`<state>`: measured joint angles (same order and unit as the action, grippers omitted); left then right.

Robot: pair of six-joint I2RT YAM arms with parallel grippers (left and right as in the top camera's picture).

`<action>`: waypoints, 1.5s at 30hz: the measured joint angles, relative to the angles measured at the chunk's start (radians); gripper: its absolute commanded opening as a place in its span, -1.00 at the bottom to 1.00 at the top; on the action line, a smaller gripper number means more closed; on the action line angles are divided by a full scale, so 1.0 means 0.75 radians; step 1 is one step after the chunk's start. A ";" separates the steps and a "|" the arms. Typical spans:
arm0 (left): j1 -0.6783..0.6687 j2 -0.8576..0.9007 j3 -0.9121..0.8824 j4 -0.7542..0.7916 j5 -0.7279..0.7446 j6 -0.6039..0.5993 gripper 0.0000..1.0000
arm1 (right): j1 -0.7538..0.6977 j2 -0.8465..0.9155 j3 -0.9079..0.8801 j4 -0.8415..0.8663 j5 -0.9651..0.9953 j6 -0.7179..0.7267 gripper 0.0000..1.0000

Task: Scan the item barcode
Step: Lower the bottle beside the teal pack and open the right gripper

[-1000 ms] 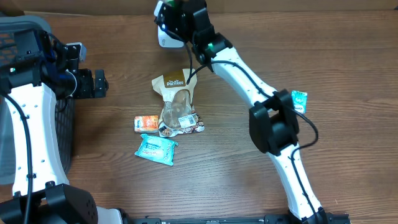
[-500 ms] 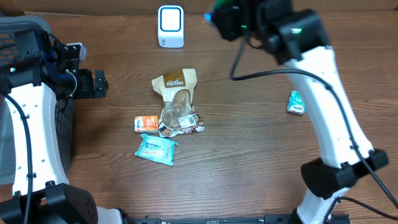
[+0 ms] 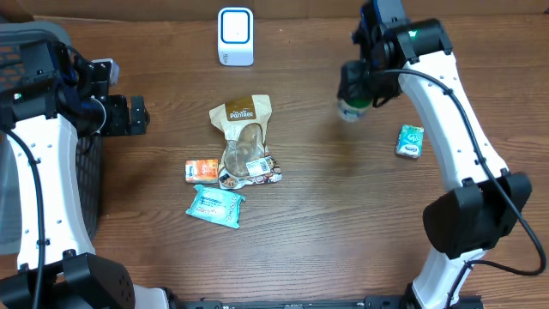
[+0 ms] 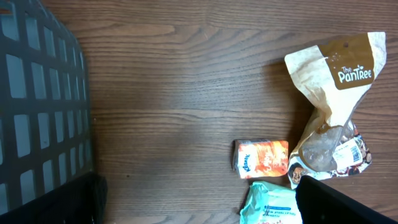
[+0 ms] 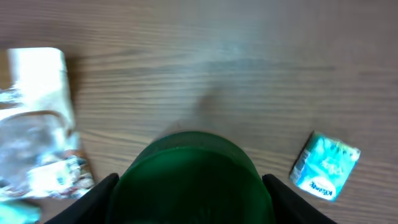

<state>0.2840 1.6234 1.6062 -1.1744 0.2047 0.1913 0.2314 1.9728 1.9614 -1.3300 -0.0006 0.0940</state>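
My right gripper (image 3: 360, 81) hangs over the table right of centre, shut on a round green container (image 3: 349, 110). In the right wrist view that green container (image 5: 194, 180) fills the space between the two dark fingers (image 5: 99, 198), and no barcode shows on it. The white barcode scanner (image 3: 235, 36) stands at the back centre, well left of the held item. My left gripper (image 3: 137, 116) stays at the far left, open and empty. In its wrist view the left gripper (image 4: 199, 211) shows wood, the orange tissue pack and part of the teal wipes pack between its fingers.
A brown Pantree pouch (image 3: 242, 129), an orange tissue pack (image 3: 202, 169) and a teal wipes pack (image 3: 216, 206) lie mid-table. A small teal tissue pack (image 3: 411, 141) lies just right of the held container. A black basket (image 3: 17, 51) stands at the left edge.
My right arm has swung from the scanner at the back centre over to the right, carrying the green container, and come nearer the teal pack. The left arm has not moved.
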 measured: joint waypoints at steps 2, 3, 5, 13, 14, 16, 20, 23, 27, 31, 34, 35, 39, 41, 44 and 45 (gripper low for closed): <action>0.000 0.001 0.000 0.000 0.000 0.000 0.98 | -0.034 0.001 -0.100 0.054 0.001 0.005 -0.55; 0.000 0.001 0.000 0.000 0.001 0.000 0.99 | -0.052 0.002 -0.150 0.080 0.001 0.006 -0.55; 0.000 0.000 0.000 0.001 0.001 0.000 0.99 | -0.083 0.002 -0.228 0.118 0.001 0.009 -0.54; 0.000 0.001 0.000 0.000 0.001 0.000 0.99 | -0.207 0.002 -0.394 0.231 0.000 0.010 -0.53; 0.000 0.001 0.000 0.000 0.001 0.000 0.99 | -0.218 0.002 -0.402 0.247 0.001 0.010 -0.53; 0.000 0.001 0.000 0.001 0.001 0.000 0.99 | -0.238 0.002 -0.420 0.279 0.001 0.011 -0.53; 0.000 0.001 0.000 0.000 0.001 0.000 0.99 | -0.247 0.005 -0.452 0.319 0.005 0.010 -0.53; 0.000 0.001 0.000 0.000 0.001 0.000 0.99 | -0.245 0.024 -0.454 0.320 0.005 0.010 -0.53; 0.000 0.001 0.000 0.000 0.001 0.000 0.99 | -0.245 0.062 -0.461 0.325 0.005 0.010 -0.53; 0.000 0.001 0.000 0.000 0.001 0.000 0.99 | -0.245 0.067 -0.462 0.320 0.013 0.009 -0.52; 0.000 0.001 0.000 0.000 0.001 0.000 0.99 | -0.245 0.067 -0.462 0.322 0.041 0.010 -0.51; 0.000 0.001 0.000 0.000 0.001 0.000 0.99 | -0.245 0.067 -0.462 0.321 0.050 0.009 -0.50; 0.000 0.001 0.000 0.000 0.001 0.000 0.99 | -0.245 0.067 -0.462 0.311 0.109 0.009 -0.45; 0.000 0.001 0.000 0.000 0.001 0.000 0.99 | -0.245 0.067 -0.462 0.302 0.132 0.010 -0.39; 0.000 0.001 0.000 0.000 0.001 0.000 0.99 | -0.245 0.067 -0.462 0.295 0.156 0.009 -0.38; 0.000 0.001 0.000 0.000 0.001 0.000 0.99 | -0.245 0.067 -0.462 0.294 0.161 0.010 -0.36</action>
<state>0.2840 1.6238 1.6062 -1.1744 0.2050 0.1913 0.0475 2.0228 1.6150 -1.1095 0.1200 0.1017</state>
